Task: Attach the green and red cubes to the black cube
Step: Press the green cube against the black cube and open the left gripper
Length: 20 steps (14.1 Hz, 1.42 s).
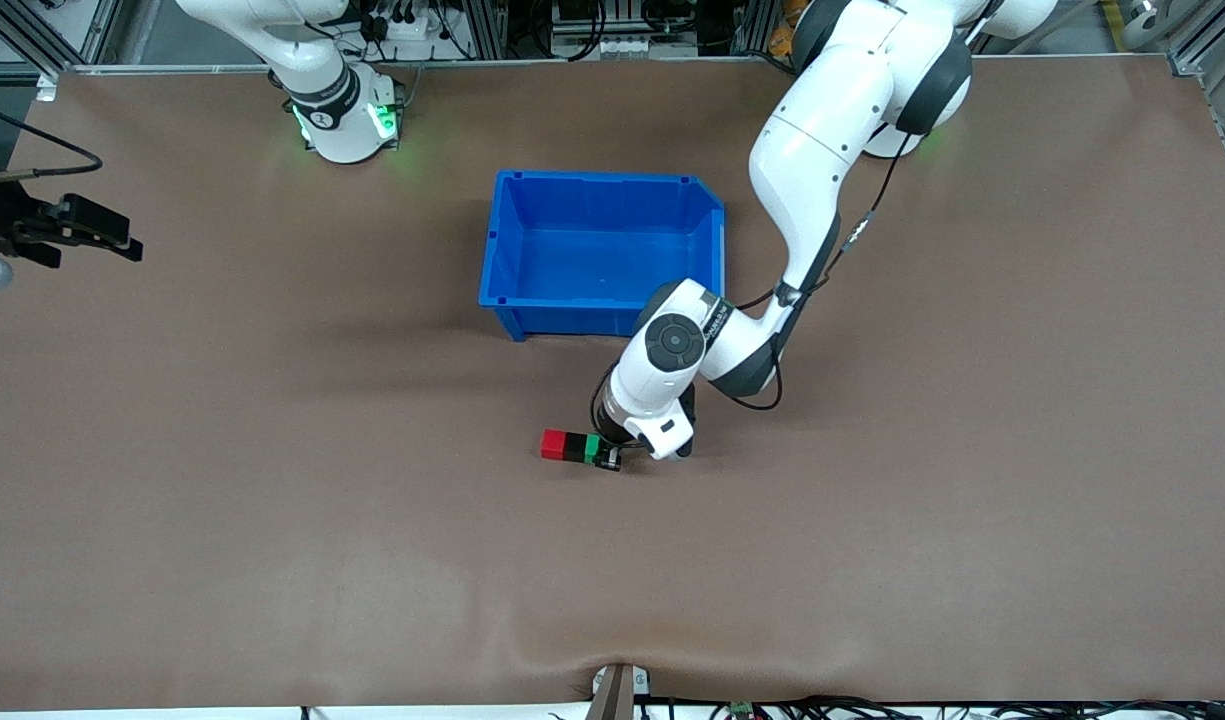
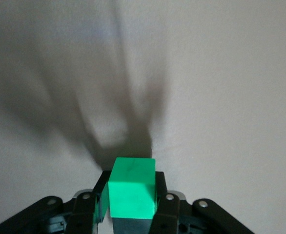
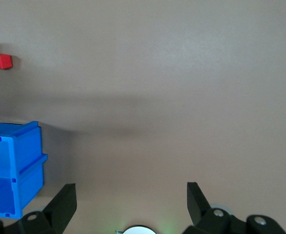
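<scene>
front: left gripper (image 1: 612, 457) clamps green cube (image 1: 593, 447) against black cube (image 1: 574, 446), red cube (image 1: 553, 444) at its end, row nearer camera than empty bin (image 1: 600, 250) | left wrist: green cube (image 2: 132, 187) between fingers (image 2: 165, 204); letting go askew could split the row | right wrist: right gripper (image 3: 131, 204) spread wide, waiting; bin (image 3: 11, 165) holds nothing seen

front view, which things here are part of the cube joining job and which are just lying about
Part of the job:
red cube
black cube
green cube, held by the left gripper

Just there:
blue bin
right gripper, waiting open at the table's edge
</scene>
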Available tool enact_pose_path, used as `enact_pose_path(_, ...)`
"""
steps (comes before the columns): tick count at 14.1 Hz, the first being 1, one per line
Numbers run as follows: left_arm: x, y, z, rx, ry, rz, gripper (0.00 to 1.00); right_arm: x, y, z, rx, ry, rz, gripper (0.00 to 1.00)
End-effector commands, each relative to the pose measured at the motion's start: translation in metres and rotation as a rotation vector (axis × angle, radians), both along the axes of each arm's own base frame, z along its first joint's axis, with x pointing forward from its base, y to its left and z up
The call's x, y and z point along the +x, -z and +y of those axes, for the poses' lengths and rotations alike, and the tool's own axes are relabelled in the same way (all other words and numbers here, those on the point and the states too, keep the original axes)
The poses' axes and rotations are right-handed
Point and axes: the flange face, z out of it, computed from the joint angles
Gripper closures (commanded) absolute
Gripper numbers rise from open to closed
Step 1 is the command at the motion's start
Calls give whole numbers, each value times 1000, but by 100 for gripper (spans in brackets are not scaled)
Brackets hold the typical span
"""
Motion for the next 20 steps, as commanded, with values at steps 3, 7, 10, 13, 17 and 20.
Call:
enact_pose_path(3, -4, 4, -3, 29, -39, 59, 100, 5, -24, 0, -23, 13, -37, 0)
enact_pose_path(7, 1, -25, 8, 59, -88, 128, 100, 5, -27, -1, -22, 17, -44, 0)
enact_pose_path(10, 1, -25, 11, 76, -100, 148, 100, 5, -27, 0, -16, 17, -48, 0)
enact_pose_path(13, 2, -23, 15, 96, -85, 140, 24, 5, -27, 5, -26, 4, -47, 0)
enact_pose_path(17, 10, -75, 29, 163, 11, 101, 0, 5, -26, 5, -26, 4, -40, 0)
enact_pose_path(20, 29, -148, 79, 200, 113, 127, 0, 6, -25, 4, -26, 5, -42, 0)
